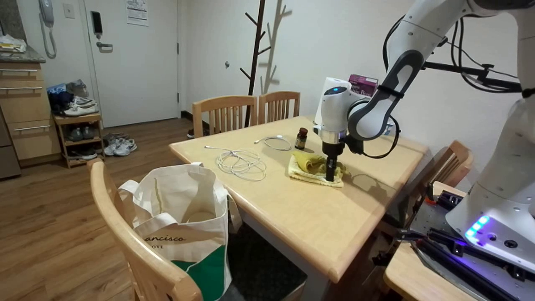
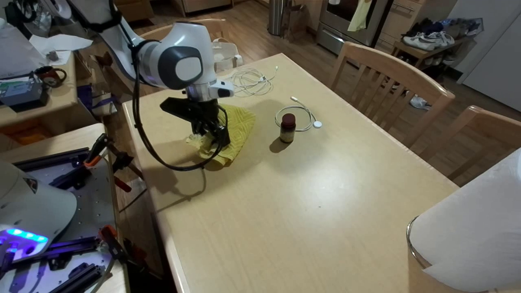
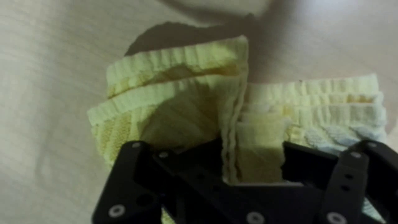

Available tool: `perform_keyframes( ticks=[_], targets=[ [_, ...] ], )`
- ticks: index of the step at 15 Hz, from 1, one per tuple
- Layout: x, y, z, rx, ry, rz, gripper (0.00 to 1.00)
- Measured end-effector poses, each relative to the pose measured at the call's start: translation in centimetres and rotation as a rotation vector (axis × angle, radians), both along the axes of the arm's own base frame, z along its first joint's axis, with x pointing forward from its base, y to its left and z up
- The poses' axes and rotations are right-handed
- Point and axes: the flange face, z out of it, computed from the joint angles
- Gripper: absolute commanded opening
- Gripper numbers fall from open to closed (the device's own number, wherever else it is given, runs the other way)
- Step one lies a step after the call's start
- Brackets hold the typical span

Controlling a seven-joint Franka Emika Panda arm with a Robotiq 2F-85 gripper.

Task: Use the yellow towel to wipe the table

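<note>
The yellow towel (image 1: 307,164) lies bunched and folded on the light wooden table (image 1: 288,209). It also shows in an exterior view (image 2: 242,124) and in the wrist view (image 3: 174,96). My gripper (image 1: 330,173) points down at the towel, with its tips at the height of the cloth. In the wrist view, my gripper (image 3: 253,155) is shut on several layers of the towel, which fill the gap between the fingers. Towel folds spread out on both sides of the jaws. The fingertips' undersides and the cloth beneath them are hidden.
A dark bottle with a red cap (image 2: 287,128) stands close to the towel. Coiled white cables (image 2: 250,81) and a charging cable with a round puck (image 2: 317,124) lie on the table. A paper towel roll (image 2: 468,232) stands at one end. A tote bag (image 1: 184,234) sits on a chair.
</note>
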Motion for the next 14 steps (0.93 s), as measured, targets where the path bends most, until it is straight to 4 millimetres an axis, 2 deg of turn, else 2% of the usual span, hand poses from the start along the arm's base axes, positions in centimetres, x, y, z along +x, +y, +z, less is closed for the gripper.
perform_keyframes(
  ticks=[3, 9, 14],
  targets=[
    [1.3, -3.7, -0.5, -0.017, 0.035, -0.136, 0.08],
    [5.4, -12.1, -0.8, -0.012, 0.138, -0.454, 0.1],
    [7.0, -18.8, -0.7, 0.09, 0.251, -0.702, 0.1]
  ],
)
